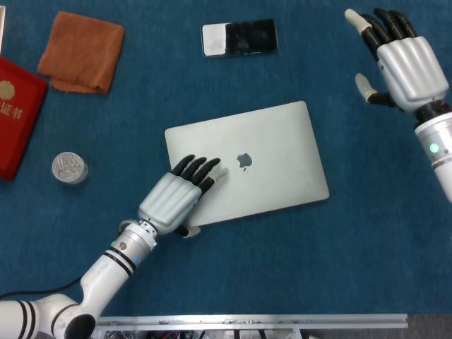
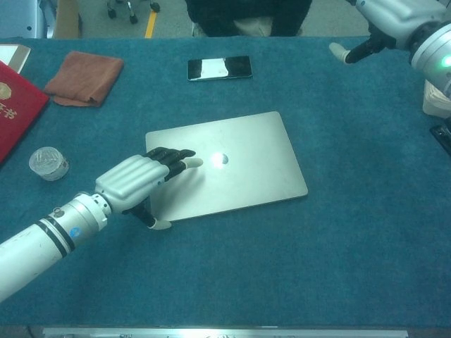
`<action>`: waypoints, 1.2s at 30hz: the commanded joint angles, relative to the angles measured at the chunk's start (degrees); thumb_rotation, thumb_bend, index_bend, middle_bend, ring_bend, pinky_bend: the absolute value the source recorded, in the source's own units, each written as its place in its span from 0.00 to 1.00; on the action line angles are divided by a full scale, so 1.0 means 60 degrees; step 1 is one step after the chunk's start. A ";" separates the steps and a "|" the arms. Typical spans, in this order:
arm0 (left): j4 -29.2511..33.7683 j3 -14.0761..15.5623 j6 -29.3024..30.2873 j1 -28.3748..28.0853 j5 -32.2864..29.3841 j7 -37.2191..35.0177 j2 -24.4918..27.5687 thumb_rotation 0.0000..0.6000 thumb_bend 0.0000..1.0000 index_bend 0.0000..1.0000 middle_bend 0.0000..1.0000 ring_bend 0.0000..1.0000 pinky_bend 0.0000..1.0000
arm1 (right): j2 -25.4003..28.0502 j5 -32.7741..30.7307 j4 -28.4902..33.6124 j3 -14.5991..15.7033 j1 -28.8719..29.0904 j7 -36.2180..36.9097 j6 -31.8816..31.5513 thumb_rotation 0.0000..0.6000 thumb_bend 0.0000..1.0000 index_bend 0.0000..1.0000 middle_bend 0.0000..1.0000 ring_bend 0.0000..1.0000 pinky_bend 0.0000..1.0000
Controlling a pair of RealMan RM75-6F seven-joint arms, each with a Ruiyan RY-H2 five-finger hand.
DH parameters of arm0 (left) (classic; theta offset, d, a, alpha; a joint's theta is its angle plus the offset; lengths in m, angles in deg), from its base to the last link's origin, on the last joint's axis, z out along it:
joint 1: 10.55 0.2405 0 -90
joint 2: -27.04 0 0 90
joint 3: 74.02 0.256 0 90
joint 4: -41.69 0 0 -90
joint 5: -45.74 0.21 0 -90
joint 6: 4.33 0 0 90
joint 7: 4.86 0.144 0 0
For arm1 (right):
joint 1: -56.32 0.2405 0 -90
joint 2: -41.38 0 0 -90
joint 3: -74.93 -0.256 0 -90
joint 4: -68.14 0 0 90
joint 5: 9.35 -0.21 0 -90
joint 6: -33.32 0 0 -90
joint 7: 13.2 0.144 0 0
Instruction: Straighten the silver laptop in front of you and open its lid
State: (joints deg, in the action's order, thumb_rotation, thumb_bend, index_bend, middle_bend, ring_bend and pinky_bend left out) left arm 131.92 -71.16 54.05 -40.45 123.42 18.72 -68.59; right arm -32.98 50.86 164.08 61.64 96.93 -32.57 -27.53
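While left hand (image 1: 173, 201) presses flat on closed laptop (image 1: 268, 166), right hand (image 1: 402, 60) open above teal table (image 1: 212, 85).

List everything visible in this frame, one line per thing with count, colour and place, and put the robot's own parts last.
laptop: 1, silver, lid closed, centre of the table, slightly askew.
phone: 1, black and white, far side, beyond the laptop.
cloth: 1, orange-brown, folded, far left.
booklet: 1, red, left edge, partly cut off.
round container: 1, clear or silvery, left of the laptop.
table: 1, blue-green cover.
pale object: 1, right edge in the chest view, too cropped to identify.
left hand: 1, silver with black fingers, rests flat on the laptop's near left corner.
right hand: 1, same colours, raised at far right, fingers spread, holding nothing.
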 commanded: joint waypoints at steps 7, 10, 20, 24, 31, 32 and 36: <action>-0.0112 -0.0140 -0.0099 -0.0112 0.0027 -0.0120 0.0247 1.00 0.14 0.00 0.00 0.00 0.00 | -0.0081 -0.0110 0.0134 -0.0056 0.0049 -0.0243 -0.0130 0.97 0.37 0.00 0.13 0.00 0.08; -0.0155 -0.0207 -0.0140 -0.0159 0.0008 -0.0152 0.0331 1.00 0.14 0.00 0.00 0.00 0.00 | -0.0089 -0.0143 0.0183 -0.0074 0.0060 -0.0312 -0.0171 0.97 0.37 0.00 0.13 0.00 0.08; -0.0270 -0.0369 -0.0243 -0.0297 -0.0030 -0.0252 0.0526 1.00 0.14 0.00 0.00 0.00 0.00 | -0.0104 -0.0242 0.0343 -0.0109 0.0070 -0.0527 -0.0321 0.98 0.36 0.00 0.13 0.00 0.08; -0.0320 -0.0423 -0.0286 -0.0353 -0.0044 -0.0294 0.0527 1.00 0.14 0.00 0.00 0.00 0.00 | -0.0104 -0.0270 0.0409 -0.0124 0.0071 -0.0617 -0.0395 0.97 0.36 0.00 0.13 0.00 0.08; -0.0376 -0.0530 -0.0340 -0.0459 -0.0089 -0.0276 0.0521 1.00 0.14 0.00 0.00 0.00 0.00 | -0.0093 -0.0309 0.0487 -0.0133 0.0062 -0.0742 -0.0501 0.97 0.36 0.00 0.13 0.00 0.08; -0.0372 -0.0537 -0.0345 -0.0469 -0.0102 -0.0257 0.0531 1.00 0.14 0.00 0.00 0.00 0.00 | -0.0086 -0.0316 0.0502 -0.0131 0.0059 -0.0752 -0.0504 0.97 0.36 0.00 0.13 0.00 0.08; -0.0243 -0.0525 -0.0303 -0.0453 -0.0148 -0.0181 0.0654 1.00 0.14 0.00 0.00 0.00 0.00 | -0.0055 -0.0300 0.0560 -0.0136 0.0045 -0.0744 -0.0531 0.97 0.36 0.00 0.13 0.00 0.08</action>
State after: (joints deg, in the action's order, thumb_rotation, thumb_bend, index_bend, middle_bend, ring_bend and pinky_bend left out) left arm 130.33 -74.34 52.14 -43.21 122.58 17.54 -64.79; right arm -33.33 49.05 167.42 60.84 97.21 -37.05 -30.71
